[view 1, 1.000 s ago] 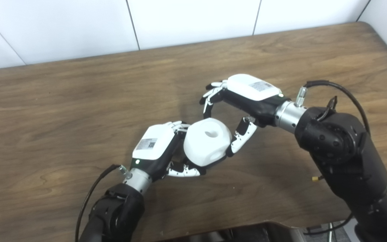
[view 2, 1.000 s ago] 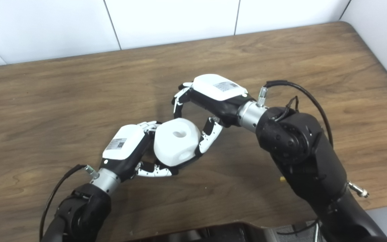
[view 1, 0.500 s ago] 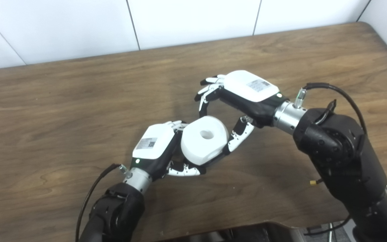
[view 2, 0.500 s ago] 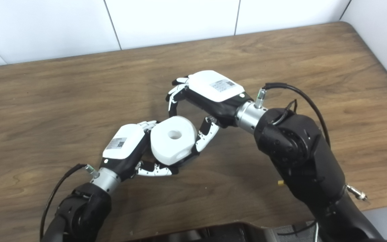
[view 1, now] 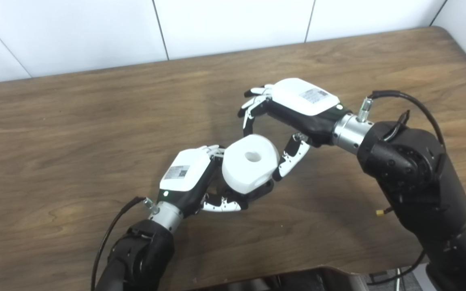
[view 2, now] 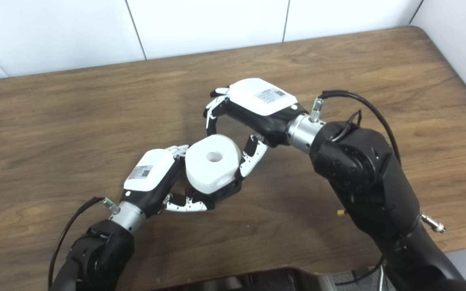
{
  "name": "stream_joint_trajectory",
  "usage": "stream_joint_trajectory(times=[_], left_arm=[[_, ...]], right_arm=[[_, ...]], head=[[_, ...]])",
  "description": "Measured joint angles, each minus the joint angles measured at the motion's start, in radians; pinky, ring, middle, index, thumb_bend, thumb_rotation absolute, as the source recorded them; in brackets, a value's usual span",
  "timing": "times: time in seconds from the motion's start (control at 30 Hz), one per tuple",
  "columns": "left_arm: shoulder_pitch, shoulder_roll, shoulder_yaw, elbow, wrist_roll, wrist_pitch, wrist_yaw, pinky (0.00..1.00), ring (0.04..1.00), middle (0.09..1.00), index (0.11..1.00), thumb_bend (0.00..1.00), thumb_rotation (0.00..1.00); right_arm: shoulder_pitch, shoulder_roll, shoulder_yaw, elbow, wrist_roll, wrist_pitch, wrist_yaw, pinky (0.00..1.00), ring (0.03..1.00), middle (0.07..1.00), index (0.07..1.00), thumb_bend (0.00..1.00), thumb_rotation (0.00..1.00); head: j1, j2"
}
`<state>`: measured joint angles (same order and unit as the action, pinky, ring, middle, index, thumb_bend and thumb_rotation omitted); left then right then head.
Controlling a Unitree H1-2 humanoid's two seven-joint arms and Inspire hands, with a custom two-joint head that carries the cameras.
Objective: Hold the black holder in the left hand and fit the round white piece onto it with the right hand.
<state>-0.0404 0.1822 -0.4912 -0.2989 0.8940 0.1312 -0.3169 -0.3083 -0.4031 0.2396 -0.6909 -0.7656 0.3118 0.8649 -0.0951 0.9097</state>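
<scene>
The left robot hand (view 1: 190, 178) is clamped on the black holder (view 1: 257, 190), which peeks out under the round white piece (view 1: 250, 162) sitting on it. The right robot hand (view 1: 287, 117) has its fingers spread around the white piece and I can't tell whether they touch it. My worry: if the piece sits crooked, a push could cock it sideways or twist the holder loose. All this is over a bare wooden tabletop (view 1: 75, 133), white panel wall (view 1: 233, 20) behind the holder.

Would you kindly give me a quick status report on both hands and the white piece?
Left hand shut on black holder. Right hand pinching round white piece, sitting on the holder. Nothing in the way.
</scene>
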Motion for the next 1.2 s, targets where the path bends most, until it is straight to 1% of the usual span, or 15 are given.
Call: stream_joint_trajectory(times=[0.33, 1.0, 1.2], left_arm=[[0.000, 0.000, 0.001, -0.001, -0.001, 0.000, -0.001, 0.86, 0.880, 0.809, 0.486, 0.52, 0.05], [-0.001, -0.001, 0.001, -0.002, 0.000, 0.001, -0.002, 0.87, 0.879, 0.805, 0.486, 0.52, 0.05], [-0.001, -0.001, 0.000, -0.003, 0.006, 0.001, -0.004, 0.87, 0.880, 0.805, 0.486, 0.52, 0.05]], right_arm=[[0.000, -0.001, -0.010, -0.004, 0.013, -0.001, 0.013, 0.93, 0.927, 0.788, 0.481, 0.53, 0.14], [0.004, 0.014, 0.006, -0.006, -0.002, -0.005, 0.013, 0.93, 0.929, 0.791, 0.481, 0.53, 0.14], [0.007, 0.018, 0.007, -0.006, -0.003, -0.007, 0.001, 0.92, 0.930, 0.792, 0.481, 0.53, 0.14]], head=[[0.003, 0.003], [0.006, 0.009], [0.005, 0.011]])
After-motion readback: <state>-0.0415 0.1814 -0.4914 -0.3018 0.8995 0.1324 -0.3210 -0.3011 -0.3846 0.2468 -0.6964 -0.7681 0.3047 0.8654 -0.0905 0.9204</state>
